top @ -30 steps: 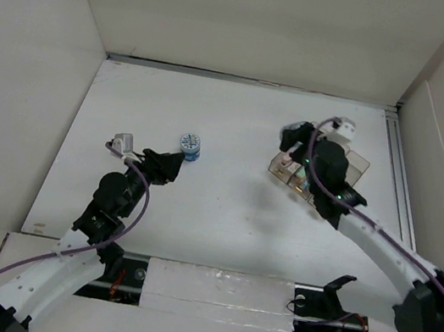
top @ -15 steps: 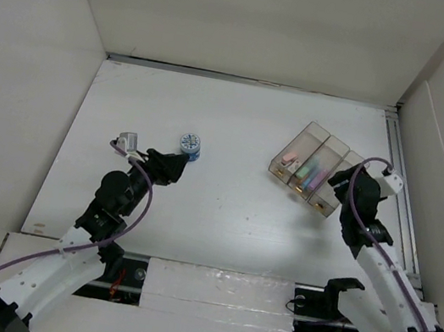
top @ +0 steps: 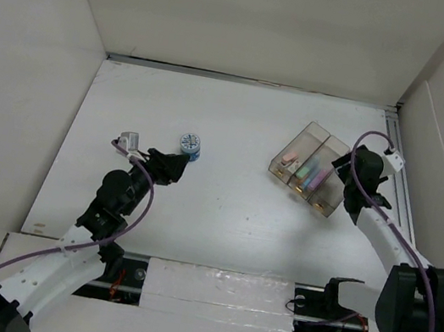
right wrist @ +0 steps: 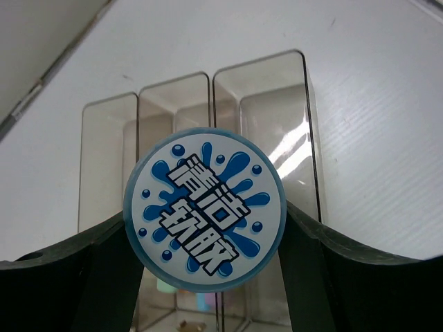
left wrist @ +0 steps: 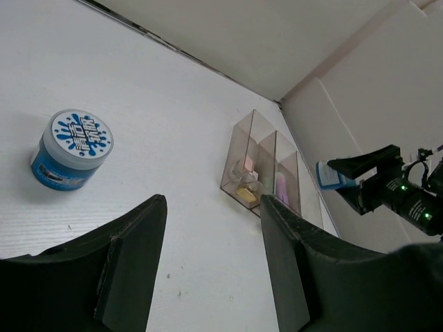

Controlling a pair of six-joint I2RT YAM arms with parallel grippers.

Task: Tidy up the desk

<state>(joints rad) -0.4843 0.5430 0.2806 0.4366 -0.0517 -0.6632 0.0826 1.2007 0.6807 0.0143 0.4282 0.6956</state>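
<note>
- Right wrist view: the right gripper (right wrist: 204,235) is clamped on a blue-lidded round tub (right wrist: 204,216). One dark finger presses each side, and the splash-patterned lid with white lettering faces the camera.
- Just behind the held tub stands a clear three-compartment tray (right wrist: 259,90), its long compartments running away from the camera. Small pastel items show low in it, mostly hidden by the tub.
- Seen from the top external camera, this gripper sits at the tray's right-hand side, near the metal rail (top: 394,136) on the right edge of the desk (top: 221,218). Whether it touches the tray cannot be told.
- Across the desk, the left gripper (left wrist: 208,256) has its fingers (left wrist: 131,256) partly open with nothing between them.
- A second blue tub (left wrist: 71,149) stands upright on the desk just beyond the left gripper, apart from the fingers. Its lid carries the same splash pattern.
- The tray lies at an angle on the right half of the desk, well apart from the second tub. A pink item sits in its leftmost compartment and green and pink pieces in the middle one.
- The matte white desk fills the floor of the overhead view, with white panel walls (top: 257,17) at its far end and both sides.
</note>
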